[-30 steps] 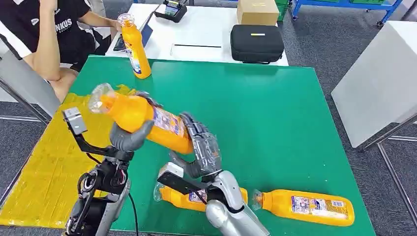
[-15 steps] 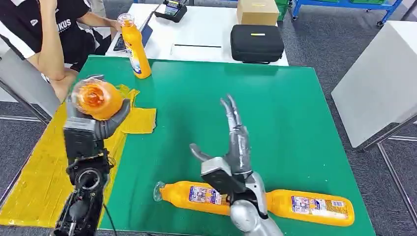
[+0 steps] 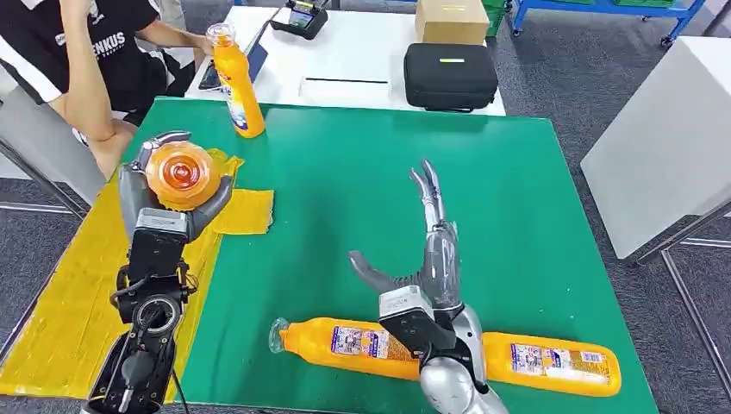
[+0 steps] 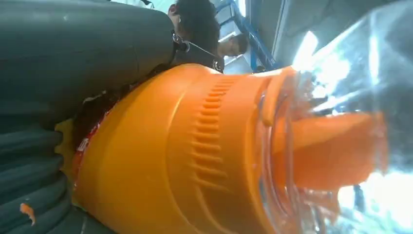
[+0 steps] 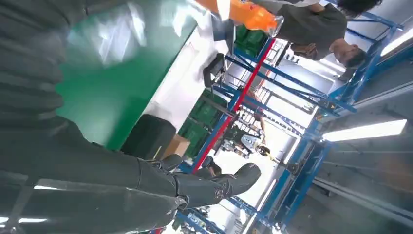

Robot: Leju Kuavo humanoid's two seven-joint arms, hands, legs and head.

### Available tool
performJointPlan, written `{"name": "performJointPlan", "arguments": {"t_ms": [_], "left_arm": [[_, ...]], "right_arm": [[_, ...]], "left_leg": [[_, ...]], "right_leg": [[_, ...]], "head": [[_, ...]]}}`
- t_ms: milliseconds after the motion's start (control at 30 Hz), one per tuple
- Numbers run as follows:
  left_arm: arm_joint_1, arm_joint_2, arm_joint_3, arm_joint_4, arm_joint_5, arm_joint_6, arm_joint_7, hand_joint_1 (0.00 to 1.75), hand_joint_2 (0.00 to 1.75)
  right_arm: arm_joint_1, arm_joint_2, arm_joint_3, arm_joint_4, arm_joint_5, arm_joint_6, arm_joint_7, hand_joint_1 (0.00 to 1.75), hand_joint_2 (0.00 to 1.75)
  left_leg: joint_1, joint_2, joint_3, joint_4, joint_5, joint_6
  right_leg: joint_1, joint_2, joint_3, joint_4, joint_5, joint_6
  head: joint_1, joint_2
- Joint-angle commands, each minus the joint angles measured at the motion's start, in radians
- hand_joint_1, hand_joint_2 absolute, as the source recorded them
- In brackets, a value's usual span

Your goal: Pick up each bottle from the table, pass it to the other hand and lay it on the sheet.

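Observation:
My left hand [image 3: 155,203] grips an orange bottle [image 3: 178,175] above the yellow sheet [image 3: 78,293], its clear cap end turned toward my head camera. The left wrist view has that bottle [image 4: 204,156] close up against the grey fingers [image 4: 44,195]. My right hand [image 3: 427,259] is open over the green mat, fingers stretched straight and pointing away from me. Two orange bottles lie on their sides at the near edge: one [image 3: 340,342] partly behind my right wrist, one [image 3: 556,364] to its right. A third bottle [image 3: 237,82] stands upright at the far left corner.
A person [image 3: 78,60] sits at the far left beside the table. Behind the green mat [image 3: 517,198] a white table carries a black case [image 3: 450,75], a cardboard box [image 3: 451,19] and a tablet. A white surface [image 3: 672,129] stands to the right.
My right hand let go of the bottle and drew back to the right, opening flat. My left hand carried the bottle leftward over the yellow sheet and turned its cap end toward the camera.

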Motion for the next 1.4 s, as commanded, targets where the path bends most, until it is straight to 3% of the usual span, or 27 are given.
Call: {"name": "performJointPlan", "arguments": {"t_ms": [33, 133, 267, 367, 533, 567, 600, 733, 1167, 1300, 1333, 1400], "left_arm": [[-0.048, 0.03, -0.019, 0.061, -0.003, 0.002, 0.005, 1.75, 1.75], [-0.057, 0.055, -0.06, 0.08, -0.166, 0.022, 0.055, 1.75, 1.75], [-0.093, 0.085, -0.151, 0.173, -0.619, 0.057, 0.222, 1.75, 1.75], [-0.135, 0.097, -0.2, 0.265, -0.89, -0.003, 0.366, 1.75, 1.75], [-0.176, 0.087, -0.202, 0.393, -0.983, -0.169, 0.397, 1.75, 1.75], [-0.212, 0.112, -0.268, 0.463, -1.025, -0.295, 0.453, 1.75, 1.75], [-0.236, 0.094, -0.269, 0.543, -1.025, -0.359, 0.462, 1.75, 1.75], [-0.277, 0.084, -0.272, 0.683, -1.025, -0.331, 0.5, 1.75, 1.75], [-0.289, 0.076, -0.182, 0.779, -1.025, -0.388, 0.509, 1.75, 1.75], [-0.308, 0.076, -0.164, 0.839, -1.025, -0.407, 0.538, 1.71, 1.75], [-0.313, 0.078, -0.165, 0.853, -1.025, -0.379, 0.553, 0.0, 1.75], [-0.321, 0.077, -0.159, 0.873, -1.025, -0.365, 0.577, 0.0, 1.75]], "right_arm": [[-0.009, -0.013, -0.012, 0.006, -0.004, 0.007, 0.0, 0.0, 1.75], [-0.01, -0.019, -0.014, 0.01, -0.018, 0.006, -0.006, 0.0, 1.75], [-0.021, -0.019, -0.025, 0.027, -0.041, 0.014, -0.011, 0.0, 1.75], [-0.035, -0.009, -0.026, 0.033, -0.042, 0.016, -0.013, 0.0, 1.75], [-0.044, -0.001, -0.035, 0.031, -0.024, 0.038, -0.001, 0.0, 1.75], [-0.041, 0.003, -0.038, 0.033, -0.012, 0.04, 0.005, 0.0, 1.75], [-0.038, 0.013, -0.041, 0.031, 0.001, 0.04, 0.01, 0.0, 1.75], [-0.032, 0.017, -0.033, 0.021, 0.02, 0.044, 0.022, 0.0, 1.75], [-0.025, 0.011, 0.007, 0.033, 0.051, 0.07, 0.04, 0.0, 1.75], [-0.039, -0.01, 0.046, 0.051, 0.106, 0.137, 0.085, 0.0, 1.75], [-0.043, -0.02, 0.063, 0.052, 0.126, 0.178, 0.103, 0.0, 1.75], [-0.045, -0.026, 0.072, 0.052, 0.138, 0.22, 0.117, 0.0, 1.75]], "left_leg": [[0.001, 0.001, 0.005, 0.0, -0.002, -0.002], [0.001, 0.0, 0.006, 0.0, -0.003, -0.003], [0.001, -0.002, 0.004, -0.001, -0.001, -0.002], [0.0, -0.001, 0.005, -0.001, -0.001, -0.002], [0.0, -0.001, 0.004, -0.001, -0.001, -0.002], [0.001, 0.0, 0.006, 0.0, -0.002, -0.003], [0.001, 0.001, 0.007, -0.001, -0.002, -0.003], [0.0, -0.001, 0.006, -0.002, -0.001, -0.002], [0.001, 0.004, 0.006, 0.0, -0.003, -0.003], [0.001, 0.003, 0.004, 0.0, -0.001, -0.002], [0.001, 0.003, 0.006, 0.0, -0.002, -0.003], [0.001, 0.004, 0.005, 0.0, -0.002, -0.002]], "right_leg": [[0.001, -0.001, 0.006, 0.0, -0.002, -0.002], [0.001, -0.002, 0.007, 0.0, -0.003, -0.003], [0.001, -0.003, 0.004, -0.001, -0.001, -0.002], [0.001, -0.003, 0.006, -0.001, -0.002, -0.002], [0.001, -0.002, 0.004, -0.001, -0.001, -0.002], [0.001, -0.001, 0.006, 0.0, -0.002, -0.003], [0.001, -0.001, 0.007, -0.001, -0.002, -0.003], [0.0, -0.002, 0.006, -0.001, -0.001, -0.002], [0.002, 0.001, 0.006, 0.0, -0.002, -0.003], [0.001, 0.001, 0.004, 0.0, -0.001, -0.002], [0.002, 0.001, 0.006, 0.0, -0.002, -0.003], [0.001, 0.002, 0.005, 0.0, -0.001, -0.002]], "head": [[0.0, 0.0], [0.0, 0.0], [0.0, 0.0], [0.0, 0.0], [0.0, 0.0], [0.0, 0.0], [0.0, 0.0], [0.0, 0.0], [0.0, 0.0], [0.0, 0.0], [0.0, 0.0], [0.0, 0.0]]}}
